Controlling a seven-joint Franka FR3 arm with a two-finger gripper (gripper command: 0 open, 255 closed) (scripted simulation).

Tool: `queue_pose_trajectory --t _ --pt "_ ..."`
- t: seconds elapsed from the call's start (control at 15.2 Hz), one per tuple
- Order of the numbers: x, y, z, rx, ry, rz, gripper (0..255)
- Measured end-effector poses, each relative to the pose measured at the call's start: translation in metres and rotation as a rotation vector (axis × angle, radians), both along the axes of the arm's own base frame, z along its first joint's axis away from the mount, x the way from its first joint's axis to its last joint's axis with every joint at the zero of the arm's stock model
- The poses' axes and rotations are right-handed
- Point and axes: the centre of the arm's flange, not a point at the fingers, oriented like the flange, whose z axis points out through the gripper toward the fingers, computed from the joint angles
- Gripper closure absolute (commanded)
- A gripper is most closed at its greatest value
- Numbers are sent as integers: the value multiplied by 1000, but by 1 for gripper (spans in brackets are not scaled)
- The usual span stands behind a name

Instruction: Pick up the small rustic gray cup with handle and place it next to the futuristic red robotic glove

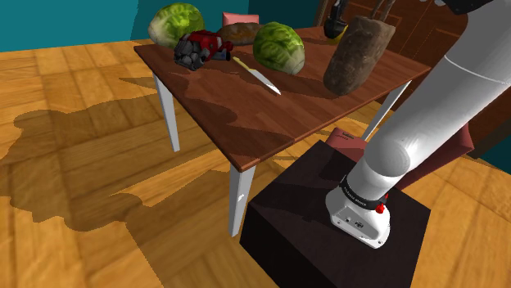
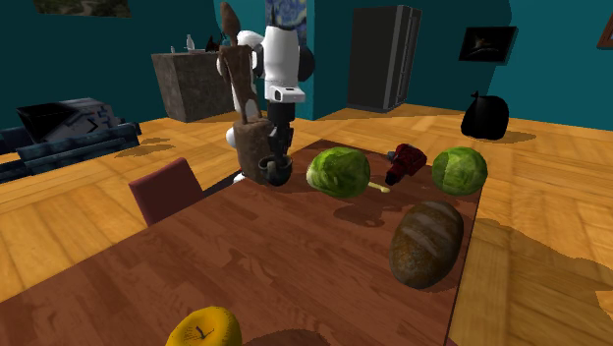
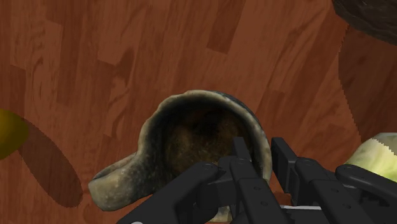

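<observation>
The small grey-olive cup with a handle [image 3: 191,137] hangs in my gripper [image 3: 262,156]. One black finger is inside the cup's mouth and the other is outside its wall, so the gripper is shut on the rim. In the second exterior view the gripper [image 2: 278,155] holds the cup [image 2: 276,173] low over the table, right beside a brown vessel. Whether the cup touches the wood I cannot tell. The red and black robotic glove [image 1: 201,47] [image 2: 404,163] lies well away, between two green cabbages.
On the wooden table [image 1: 270,123] are a cabbage [image 2: 339,171] next to the cup, another cabbage [image 2: 459,169], a dark bread loaf [image 2: 426,243] [image 1: 358,53], a knife [image 1: 259,77] and a yellow fruit [image 2: 204,329]. A pink chair [image 2: 165,191] stands at the table's side.
</observation>
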Motion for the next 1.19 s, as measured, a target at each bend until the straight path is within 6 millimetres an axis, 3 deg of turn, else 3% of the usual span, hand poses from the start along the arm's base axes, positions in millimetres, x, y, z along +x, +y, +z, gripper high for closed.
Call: queue_pose_trajectory --t 0.79,1.19 --pt "0 1 63 0 0 0 255" --pt "20 64 66 1 1 2 255"
